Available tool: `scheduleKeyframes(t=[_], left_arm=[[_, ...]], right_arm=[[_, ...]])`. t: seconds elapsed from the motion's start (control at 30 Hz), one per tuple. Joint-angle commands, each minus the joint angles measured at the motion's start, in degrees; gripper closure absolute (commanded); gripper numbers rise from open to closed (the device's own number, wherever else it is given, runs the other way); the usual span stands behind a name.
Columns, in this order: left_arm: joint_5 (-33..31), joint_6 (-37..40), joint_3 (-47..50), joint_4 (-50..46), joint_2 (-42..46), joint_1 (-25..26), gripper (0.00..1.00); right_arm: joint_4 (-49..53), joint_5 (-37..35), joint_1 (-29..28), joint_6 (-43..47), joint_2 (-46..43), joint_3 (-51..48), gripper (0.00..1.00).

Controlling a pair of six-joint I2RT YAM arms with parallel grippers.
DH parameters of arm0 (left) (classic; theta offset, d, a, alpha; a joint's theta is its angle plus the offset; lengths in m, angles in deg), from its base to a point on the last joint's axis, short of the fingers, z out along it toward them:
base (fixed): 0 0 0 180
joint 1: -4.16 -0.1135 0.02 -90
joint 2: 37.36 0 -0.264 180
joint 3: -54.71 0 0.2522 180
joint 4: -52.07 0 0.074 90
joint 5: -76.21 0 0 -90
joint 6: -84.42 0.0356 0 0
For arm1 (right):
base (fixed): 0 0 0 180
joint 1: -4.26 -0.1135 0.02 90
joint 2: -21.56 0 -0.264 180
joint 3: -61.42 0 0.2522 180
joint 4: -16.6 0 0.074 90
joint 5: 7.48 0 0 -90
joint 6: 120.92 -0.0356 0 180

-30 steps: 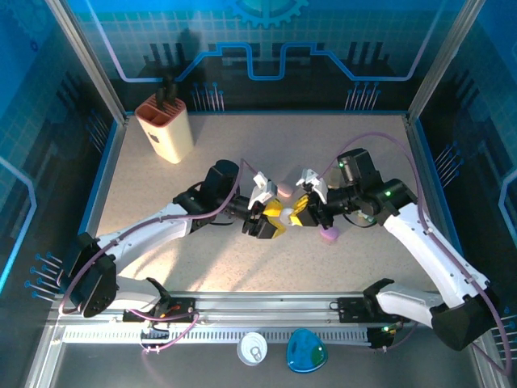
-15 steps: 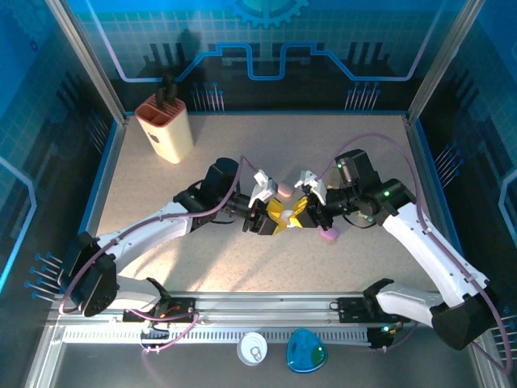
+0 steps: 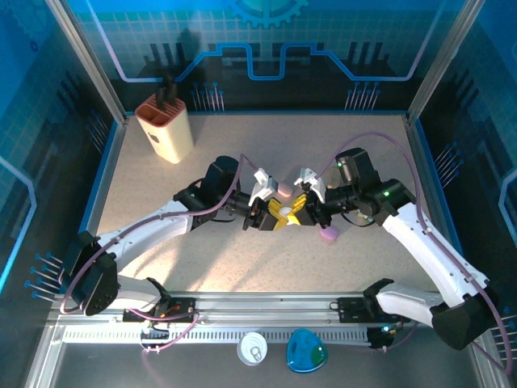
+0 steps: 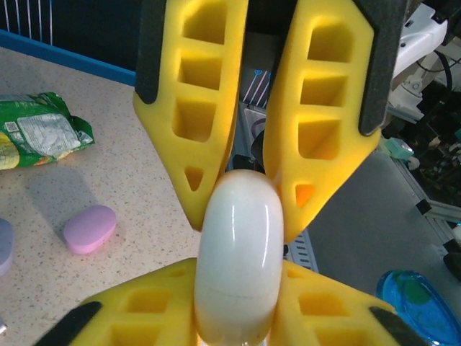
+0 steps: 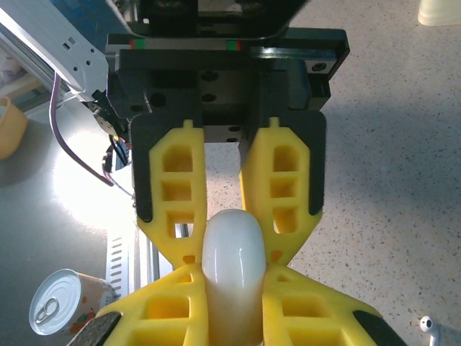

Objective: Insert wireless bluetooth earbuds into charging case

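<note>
Speckled table (image 3: 202, 153), white case (image 4: 240, 252) clamped btwn L claw (image 3: 272, 217), R claw (image 3: 298, 212)

The white case (image 4: 238, 231) is partly hidden between jaws of the left gripper (image 4: 236, 295).

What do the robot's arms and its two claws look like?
The left arm and right arm are slim white shells with black joints, each trailed by a thin purple cable. The left gripper and right gripper have chunky yellow fingers with rectangular cut-out pockets, black-backed, on black bodies. A green light glows on the right arm.
</note>
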Motion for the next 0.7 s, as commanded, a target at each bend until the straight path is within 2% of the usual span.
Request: scheduleKeyframes(t=[0.0, 0.1, 0.23, 0.27, 0.5, 0.67], left_arm=[[1.9, 1.6, -1.3, 0.1, -0.2, -0.1, 0.82], [1.3, 1.9, -0.7, 1.6, 0.3, 0.0, 0.87], [0.7, 2.3, 0.6, 3.8, 1.3, -0.1, 0.89], [0.7, 2.3, 0.7, 4.0, 1.5, -0.1, 0.89], [0.2, 4.3, 2.4, 5.2, 2.6, -0.1, 0.88], [-2.0, 4.6, 3.9, 7.2, 3.0, -0.1, 0.88]], right_arm=[[-2.1, 0.4, -0.5, -0.7, -0.1, -0.6, 0.86], [-3.5, -1.4, -0.4, -2.2, -0.8, -1.1, 0.75], [-7.9, -5.8, 0.6, -7.1, -2.8, -3.5, 0.49], [-8.7, -6.2, 1.3, -8.2, -3.1, -3.7, 0.46], [-13.1, -6.5, 7.0, -15.5, -4.0, -4.3, 0.4], [-16.4, -1.6, 8.9, -17.8, -5.1, -4.8, 0.38]])
